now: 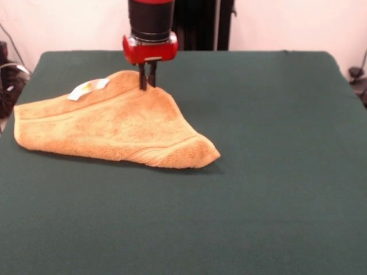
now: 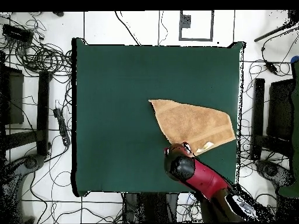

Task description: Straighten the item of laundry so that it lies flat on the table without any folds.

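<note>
Desk (image 1: 275, 172): large, rectangular, covered in dark green felt-like cloth. In the front view most of its surface is bare, the right half and the near strip in particular.

Towel (image 1: 114, 129): orange-tan terry, lying on the left half of the desk in the front view, towards the far side. It is not flat. It is folded over itself into a rough triangle, with a short straight edge at the left, a rounded peak at the far side and a blunt corner pointing towards the near right. A woven border band shows along the near edge by that corner. In the overhead view the towel (image 2: 195, 125) sits near one short edge of the desk (image 2: 117, 116).

Arm: red and black, coming down over the towel's far peak.

Gripper (image 1: 147, 79): the two dark fingers (image 1: 142, 78) hang straight down, standing close together with only a thin gap, tips pressed at the towel's peak; the cloth rises there to meet them, so they appear pinched on it.

Tag (image 1: 88, 87): small, white, lying on the towel's far left slope, just left of the fingers.
</note>
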Tool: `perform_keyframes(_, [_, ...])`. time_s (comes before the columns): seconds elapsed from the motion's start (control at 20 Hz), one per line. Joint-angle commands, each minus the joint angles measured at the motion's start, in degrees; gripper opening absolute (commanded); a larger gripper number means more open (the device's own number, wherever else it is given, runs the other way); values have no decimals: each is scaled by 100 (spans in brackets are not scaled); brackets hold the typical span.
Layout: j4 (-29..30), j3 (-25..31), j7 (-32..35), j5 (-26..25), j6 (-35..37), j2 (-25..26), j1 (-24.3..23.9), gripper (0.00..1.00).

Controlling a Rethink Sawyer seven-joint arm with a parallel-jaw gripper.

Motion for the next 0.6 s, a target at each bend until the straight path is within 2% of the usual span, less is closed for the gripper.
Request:
perform_keyframes(0.05, [346,920,2076,464,63,364,272,0])
perform_keyframes(0.6, [459,788,2926,711,-241,326,827,0])
